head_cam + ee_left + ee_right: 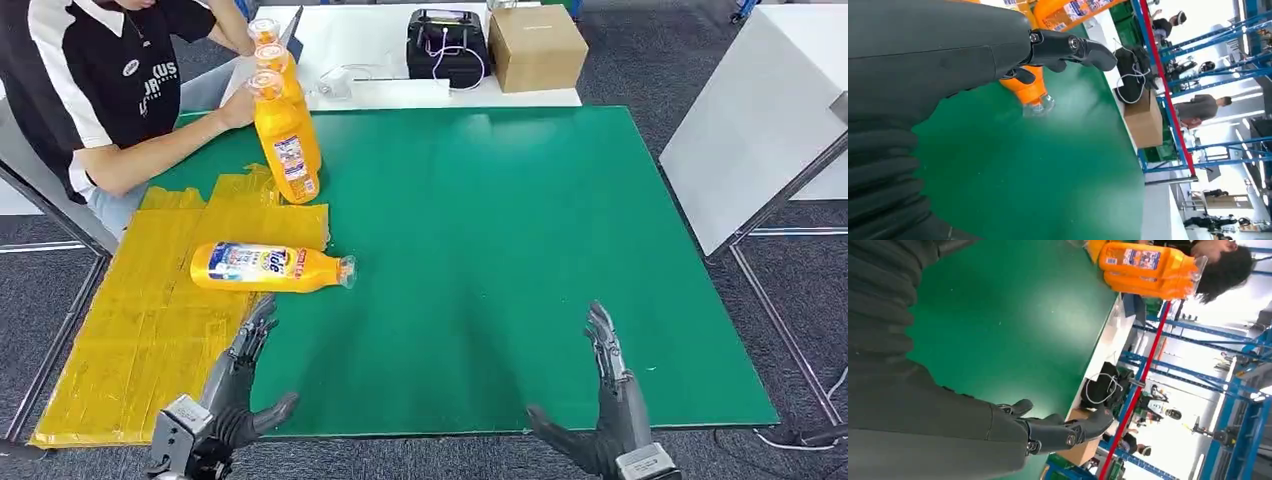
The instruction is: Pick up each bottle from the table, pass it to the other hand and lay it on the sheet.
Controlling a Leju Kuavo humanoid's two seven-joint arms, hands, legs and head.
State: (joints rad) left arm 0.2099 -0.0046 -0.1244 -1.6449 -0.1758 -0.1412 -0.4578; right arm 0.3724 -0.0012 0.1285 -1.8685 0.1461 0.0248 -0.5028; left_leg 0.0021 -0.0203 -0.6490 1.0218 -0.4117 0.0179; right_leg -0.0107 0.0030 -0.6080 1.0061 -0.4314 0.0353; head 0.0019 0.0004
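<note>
Both the left hand (243, 372) and right hand (608, 400) hover empty, fingers spread, a person (95, 75) steadying upright bottles (285, 135) beyond.

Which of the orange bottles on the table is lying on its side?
The bottle nearest the left hand lies flat, partly on the yellow sheet, cap toward the green mat. The other bottles stand upright by the person.

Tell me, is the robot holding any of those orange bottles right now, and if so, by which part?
No. Both the left hand and the right hand are open above the green table, holding nothing. The lying bottle rests untouched.
</note>
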